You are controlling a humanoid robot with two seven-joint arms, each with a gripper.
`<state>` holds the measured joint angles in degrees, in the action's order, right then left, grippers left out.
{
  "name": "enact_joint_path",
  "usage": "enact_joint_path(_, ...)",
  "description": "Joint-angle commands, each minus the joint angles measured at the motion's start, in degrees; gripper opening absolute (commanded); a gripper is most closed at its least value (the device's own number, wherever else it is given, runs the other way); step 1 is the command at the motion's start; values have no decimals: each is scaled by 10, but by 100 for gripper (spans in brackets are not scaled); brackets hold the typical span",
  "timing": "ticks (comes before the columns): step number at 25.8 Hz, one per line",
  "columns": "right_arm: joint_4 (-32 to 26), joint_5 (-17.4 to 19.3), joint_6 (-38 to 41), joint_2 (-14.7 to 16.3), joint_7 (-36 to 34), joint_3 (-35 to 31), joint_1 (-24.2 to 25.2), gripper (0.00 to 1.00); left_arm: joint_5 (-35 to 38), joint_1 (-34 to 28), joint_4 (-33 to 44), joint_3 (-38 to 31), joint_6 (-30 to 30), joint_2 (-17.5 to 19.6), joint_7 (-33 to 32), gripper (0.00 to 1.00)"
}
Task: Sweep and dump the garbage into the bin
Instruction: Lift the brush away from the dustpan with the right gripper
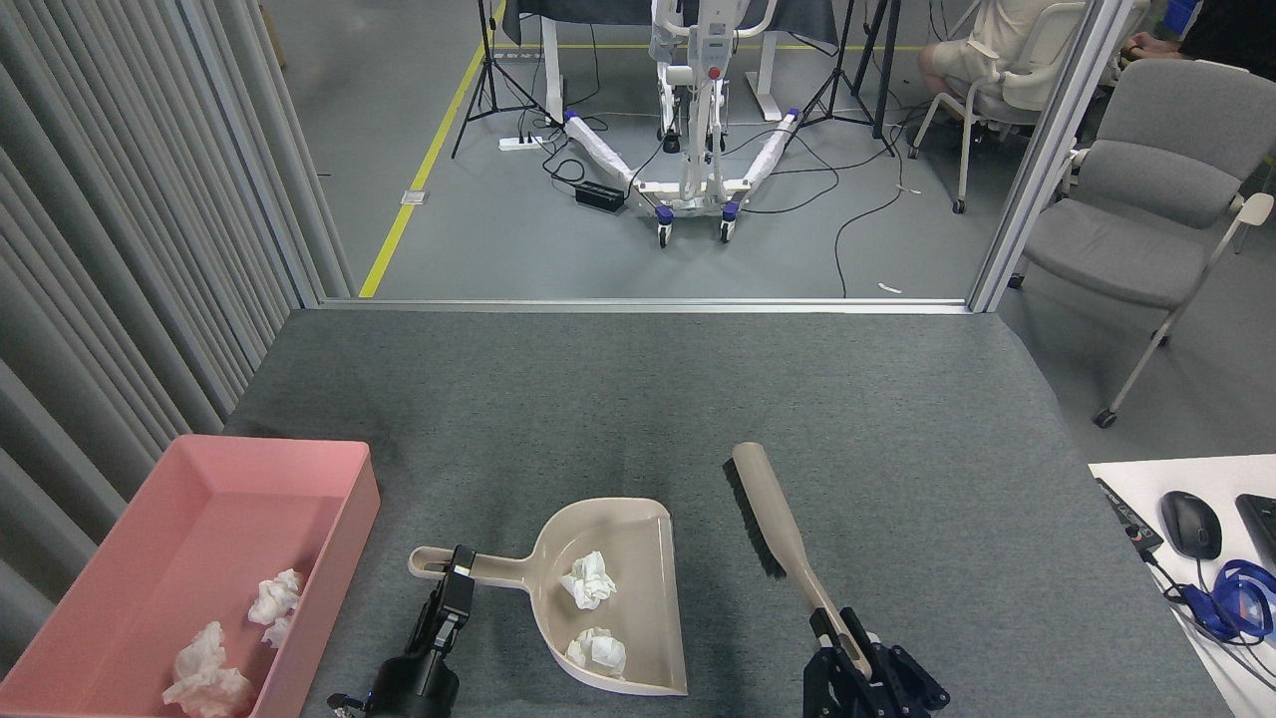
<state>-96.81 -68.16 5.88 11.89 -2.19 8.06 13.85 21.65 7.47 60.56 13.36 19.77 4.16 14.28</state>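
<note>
Over on the robot's right, the right gripper point(855, 666) was clamped around the handle of the brush point(773, 519), which was tilted with its bristles facing left, well clear of the dustpan point(638, 638), presumably to leave room for lifting it. The left gripper point(457, 590) sat against the dustpan's handle, dark and narrow; I could not tell whether its jaws had closed. Two wads of garbage point(588, 580) lay inside the pan, one near the middle, one near the front lip. The pink bin point(339, 519) stood to the left on the grey carpet point(897, 419), already holding a few wads point(274, 598). Nothing lay between pan and bin. A white desk point(1136, 479) with a mouse point(1190, 525) stood far right, and a grey chair point(1146, 199) beyond the carpet
</note>
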Motion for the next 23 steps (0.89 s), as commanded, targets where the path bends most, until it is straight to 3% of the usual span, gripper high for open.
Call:
enact_joint_path(1, 19, 15, 3, 13, 6, -21, 0, 0, -5, 0, 0, 0, -4, 1, 0, 18)
enact_joint_path(11, 97, 15, -4, 31, -25, -34, -30, 0, -84, -3, 19, 1, 6, 1, 11, 14)
enact_joint_path(17, 109, 15, -7, 27, -30, -37, -37, 0, -146, -8, 47, 6, 43, 4, 34, 7)
enact_joint_path(23, 124, 16, -12, 29, -30, -52, -47, 0, -180, -11, 71, 6, 42, 8, 52, 4)
